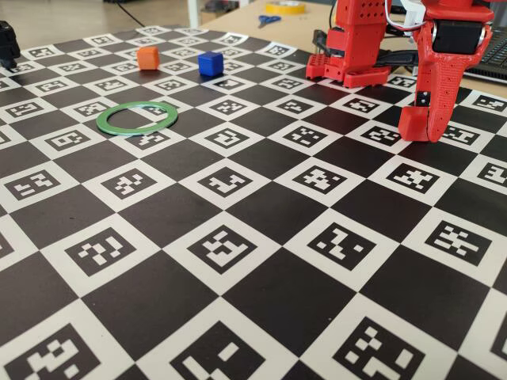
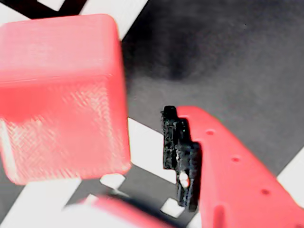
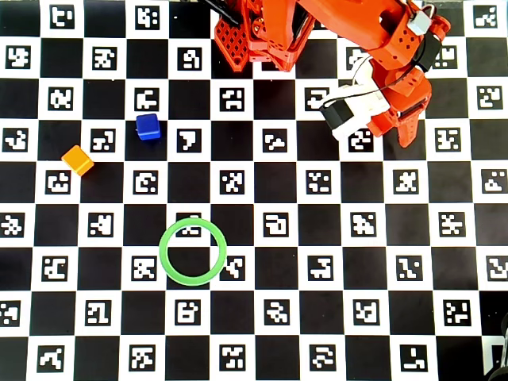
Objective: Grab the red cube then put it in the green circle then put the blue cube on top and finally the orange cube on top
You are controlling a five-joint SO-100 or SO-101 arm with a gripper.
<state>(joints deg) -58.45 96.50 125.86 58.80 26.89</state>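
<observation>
The red cube (image 2: 61, 95) fills the upper left of the wrist view, standing on the checkered mat. My gripper (image 2: 111, 161) is open around it. The black-padded finger (image 2: 178, 152) stands to the cube's right with a strip of mat showing between them. In the fixed view the gripper (image 1: 424, 131) reaches down to the mat at the right, and the red cube (image 1: 412, 125) shows low beside its tip. From overhead the arm hides the cube under the gripper (image 3: 405, 135). The green circle (image 1: 136, 117) (image 3: 192, 251) lies empty. The blue cube (image 1: 210, 63) (image 3: 148, 126) and orange cube (image 1: 147, 57) (image 3: 78, 159) sit apart.
The arm's red base (image 3: 254, 40) stands at the mat's far edge in the overhead view. Behind the mat in the fixed view lie a yellow tape roll (image 1: 285, 7) and scissors (image 1: 268, 20). A black object (image 1: 8, 43) sits at the far left.
</observation>
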